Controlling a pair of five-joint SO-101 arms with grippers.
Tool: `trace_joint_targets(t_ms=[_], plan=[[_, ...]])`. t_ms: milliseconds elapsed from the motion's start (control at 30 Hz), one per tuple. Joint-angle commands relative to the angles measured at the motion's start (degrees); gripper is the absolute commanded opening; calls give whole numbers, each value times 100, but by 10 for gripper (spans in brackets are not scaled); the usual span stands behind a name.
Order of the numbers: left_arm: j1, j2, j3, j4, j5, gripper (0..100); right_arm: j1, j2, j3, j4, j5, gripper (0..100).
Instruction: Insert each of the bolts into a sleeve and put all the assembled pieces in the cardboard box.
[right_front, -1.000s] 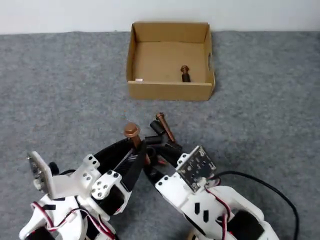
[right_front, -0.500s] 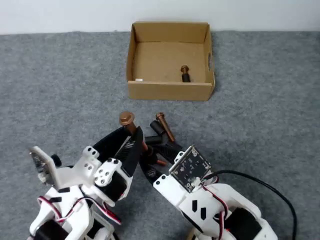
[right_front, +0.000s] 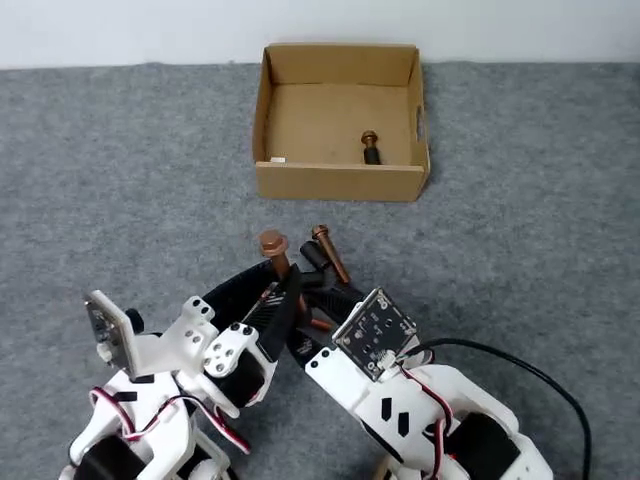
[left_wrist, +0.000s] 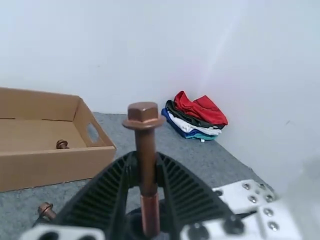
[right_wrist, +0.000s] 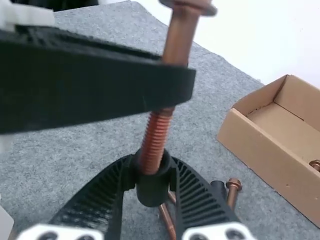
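Grey carpet (right_front: 120, 180) carries the cardboard box (right_front: 338, 183), one assembled piece (right_front: 371, 148) inside. Before it, the left gripper (left_wrist: 145, 167) clamps a bolt (left_wrist: 143, 115) by its shank, its thread seemingly entering the sleeve (right_wrist: 150, 192) pinched by the right gripper (right_wrist: 150, 172); another bolt (right_front: 330, 252) lies nearby.

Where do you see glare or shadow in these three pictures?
High view: soft, even light, no hard shadow beside the cardboard box. Left wrist view: the wall is very bright behind the dark left claw, and the bolt head carries a soft highlight. Right wrist view: the bolt's thread glints above the black sleeve.
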Motion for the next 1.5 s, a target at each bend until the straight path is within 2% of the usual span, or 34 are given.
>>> trace_joint_targets(t_ms=[0,200,467,667,967,1167,1467], plan=[[53,9,-4,0,-387,5,-57,-40,-396,-136,62,8],[-519,44,22,-510,-475,5,-57,-40,-396,-136,62,8],[-387,18,242,-492,-466,5,-57,-40,-396,-171,62,8],[352,18,242,44,-448,5,-57,-40,-396,-171,62,8],[369,9,31,932,-466,21,-31,-40,-396,-171,62,8],[360,35,-180,1442,-598,183,-31,-40,-387,-171,62,8],[193,53,-505,1486,-642,195,-31,-31,-387,-145,62,8]])
